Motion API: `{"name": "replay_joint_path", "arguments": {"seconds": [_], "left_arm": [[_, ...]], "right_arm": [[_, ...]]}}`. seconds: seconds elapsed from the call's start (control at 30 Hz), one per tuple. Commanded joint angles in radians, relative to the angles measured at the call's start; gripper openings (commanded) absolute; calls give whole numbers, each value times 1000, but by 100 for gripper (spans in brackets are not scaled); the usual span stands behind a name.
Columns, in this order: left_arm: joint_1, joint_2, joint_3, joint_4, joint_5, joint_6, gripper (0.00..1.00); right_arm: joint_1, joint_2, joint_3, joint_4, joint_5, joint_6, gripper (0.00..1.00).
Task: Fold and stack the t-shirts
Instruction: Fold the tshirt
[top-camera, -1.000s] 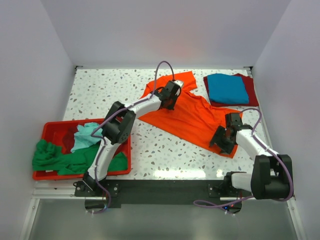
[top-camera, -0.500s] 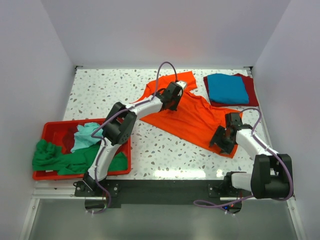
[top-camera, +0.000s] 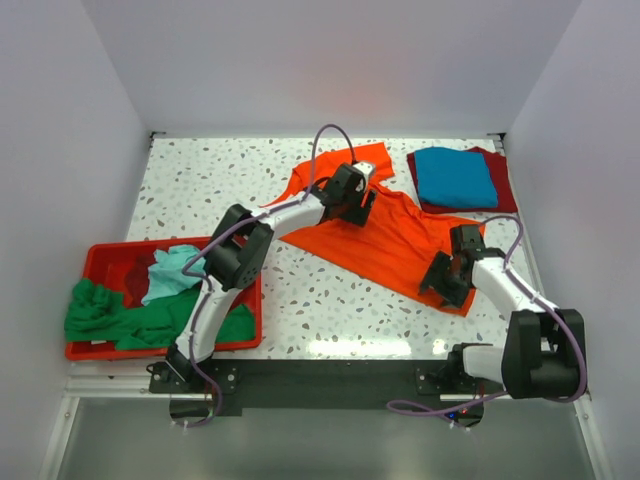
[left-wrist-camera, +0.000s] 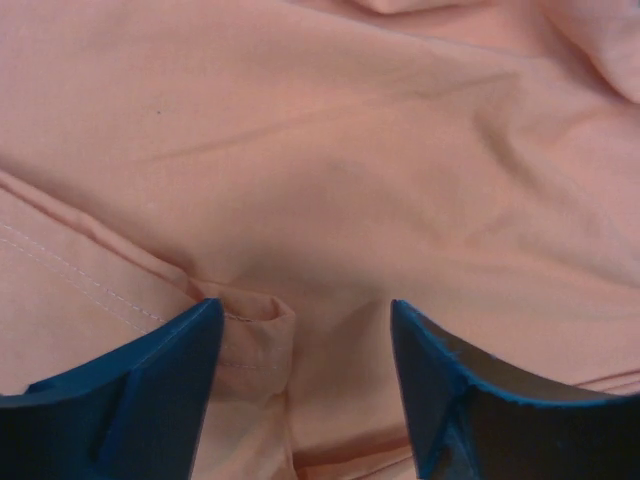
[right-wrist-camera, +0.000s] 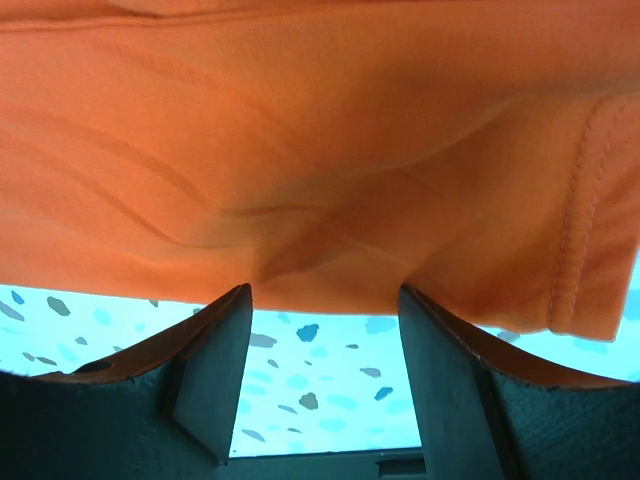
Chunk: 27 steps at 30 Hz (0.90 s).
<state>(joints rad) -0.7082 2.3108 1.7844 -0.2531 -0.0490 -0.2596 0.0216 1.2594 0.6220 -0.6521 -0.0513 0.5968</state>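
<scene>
Your left tool (left-wrist-camera: 305, 320) stands with jaws apart over the orange t-shirt (top-camera: 385, 235), which lies spread on the bench (top-camera: 200, 190), from centre toward 1 o'clock. Your right tool (right-wrist-camera: 325, 295) stands with jaws apart at the shirt's 5 o'clock hem.

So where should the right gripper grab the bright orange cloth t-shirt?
Its near-right hem edge, approached low from the near side. The bright orange cloth t-shirt lies spread there, its edge just ahead of the open right gripper, speckled tabletop showing beneath; a pinch should catch it.
</scene>
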Motion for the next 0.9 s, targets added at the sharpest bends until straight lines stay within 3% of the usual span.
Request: {"name": "replay_joint_path", "arguments": {"seconds": [0.0,0.1,0.23,0.37,0.63,0.87], "left_arm": [[-1,-108,-2,58,14,-35,83],[12,-175,-22,80,9,-52,92],[59,-273,-100,121,18,-96,94],[125,-369,-273,201,44,-93,94],[237,-395,-485,290,81,-98,98],[240,-360,-575,299,83,-109,99]], "right_arm": [[3,-63,70,-69,22,-12,64],[5,-97,125,-110,34,-14,64],[5,-95,169,-95,33,-18,65],[5,1,183,-19,7,-25,65],[3,198,188,106,-38,-25,65],[3,268,128,40,-6,15,64]]}}
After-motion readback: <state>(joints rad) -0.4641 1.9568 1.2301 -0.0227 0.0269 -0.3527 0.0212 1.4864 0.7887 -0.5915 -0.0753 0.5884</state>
